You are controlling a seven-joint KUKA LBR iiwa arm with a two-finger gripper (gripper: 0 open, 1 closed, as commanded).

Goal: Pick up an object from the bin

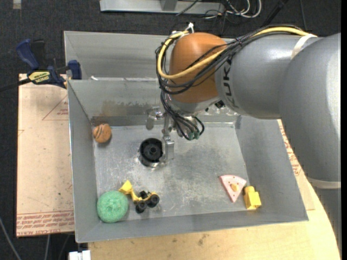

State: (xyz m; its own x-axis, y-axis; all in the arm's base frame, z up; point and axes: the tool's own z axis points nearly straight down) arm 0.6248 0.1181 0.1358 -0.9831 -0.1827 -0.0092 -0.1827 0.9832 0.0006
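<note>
My gripper (165,145) hangs under the orange dome, near the middle of the bin towards the back. One metal finger (168,143) comes down right beside the right rim of a round black ring-shaped thing (151,150) that lies on the bin floor. The other finger is hidden, so I cannot tell whether the ring is between them. A brown bun-like lump (101,132) rests against the left wall, well left of the gripper.
Along the front left lie a green fuzzy ball (113,206) and a small yellow toy vehicle with black wheels (140,197). At the front right sit a pink pizza-slice wedge (232,187) and a yellow block (251,197). The arm covers the bin's back right.
</note>
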